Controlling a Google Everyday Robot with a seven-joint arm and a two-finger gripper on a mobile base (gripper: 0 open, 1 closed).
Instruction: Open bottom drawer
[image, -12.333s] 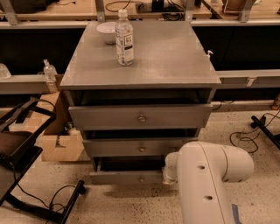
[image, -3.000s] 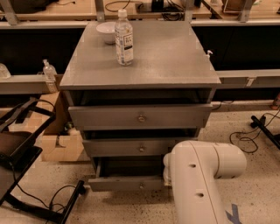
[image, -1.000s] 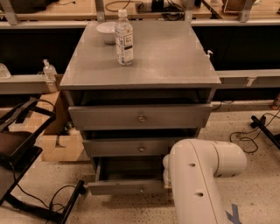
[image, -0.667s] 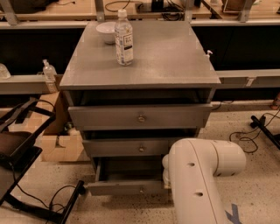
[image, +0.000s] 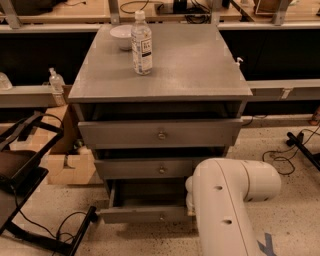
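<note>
Camera view looks down on a grey cabinet, with the white arm (image: 232, 200) filling the lower right of the frame. The gripper is hidden behind that arm, somewhere by the right end of the lowest drawer front; it is closed, but whether it is holding anything cannot be told.

The bottom drawer (image: 142, 215) sits low in the frame, left of the arm. It is pulled part way out, its slim front standing forward of the drawer above and its dark inside showing behind. Its knob (image: 161, 217) is bare and in plain sight. The arm covers the right end of the front.

Above it are the middle drawer (image: 145, 169) and the top drawer (image: 160, 133), each with a centre knob.

On the cabinet top (image: 200, 65), toward the upper left, a bottle (image: 142, 44) stands upright just beside a white bowl (image: 121, 36).

A cardboard box (image: 70, 167) lies on the floor at the left of the cabinet, and cables (image: 280, 155) trail at the right.
</note>
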